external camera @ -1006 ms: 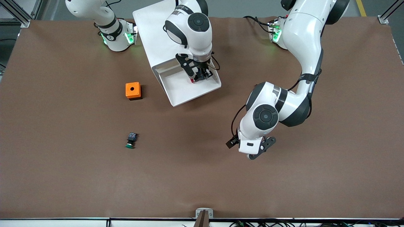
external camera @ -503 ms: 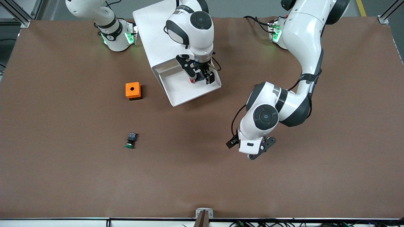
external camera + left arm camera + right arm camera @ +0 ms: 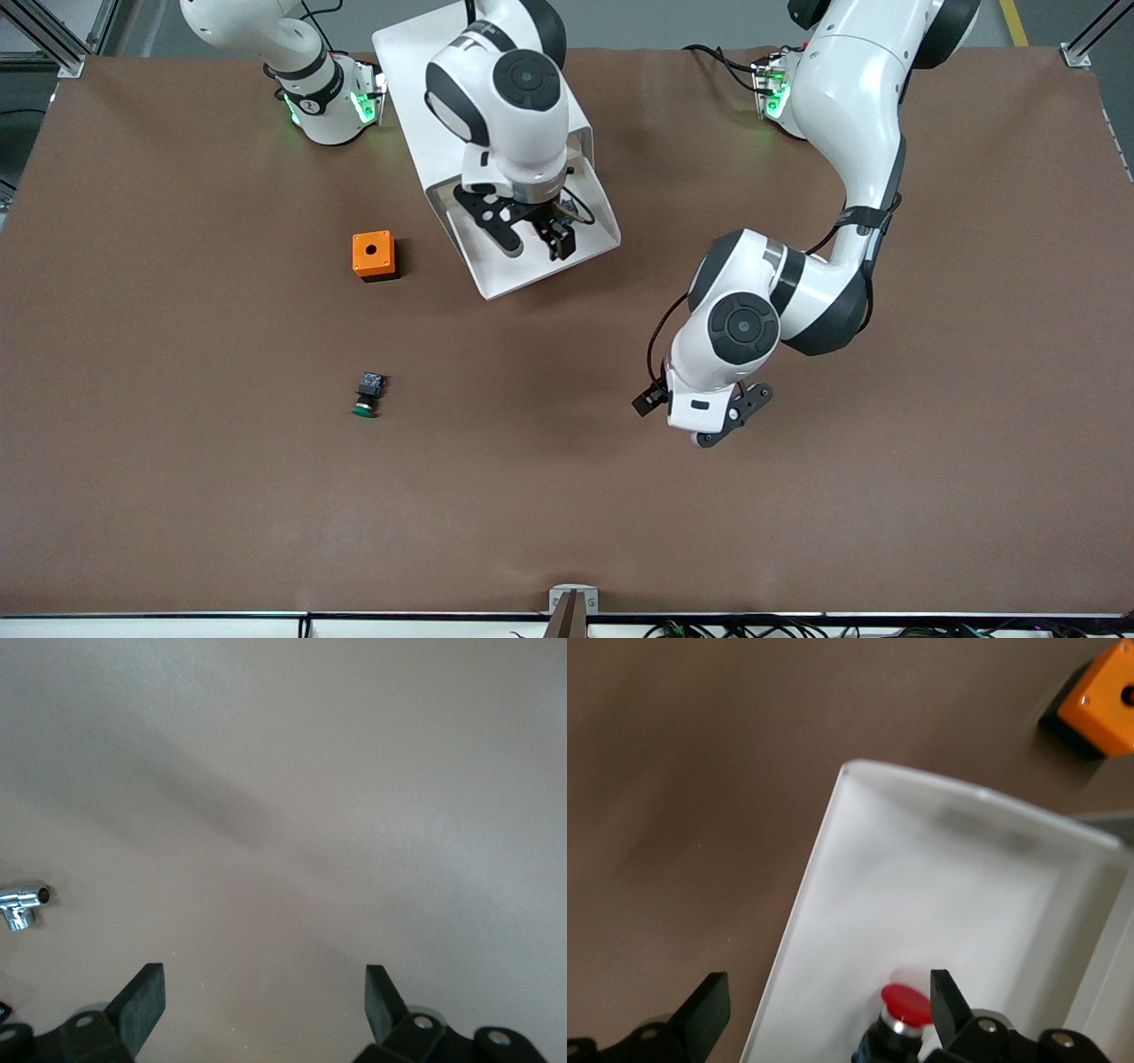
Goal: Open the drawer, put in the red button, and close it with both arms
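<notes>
The drawer stands pulled out of the white cabinet. My right gripper hangs over the drawer tray and hides the red button in the front view. In the right wrist view the right gripper is open, and the red button lies on the drawer's white floor close beside one finger, not gripped. My left gripper is open and empty over bare table; in the front view the left gripper waits toward the left arm's end, nearer the camera than the drawer.
An orange box with a round hole sits beside the drawer toward the right arm's end; it also shows in the right wrist view. A green-capped button lies nearer the camera than the box. A small chrome fitting shows in the left wrist view.
My right gripper opened and let go of the red button in the drawer, then rose a little. The left arm has barely moved.
</notes>
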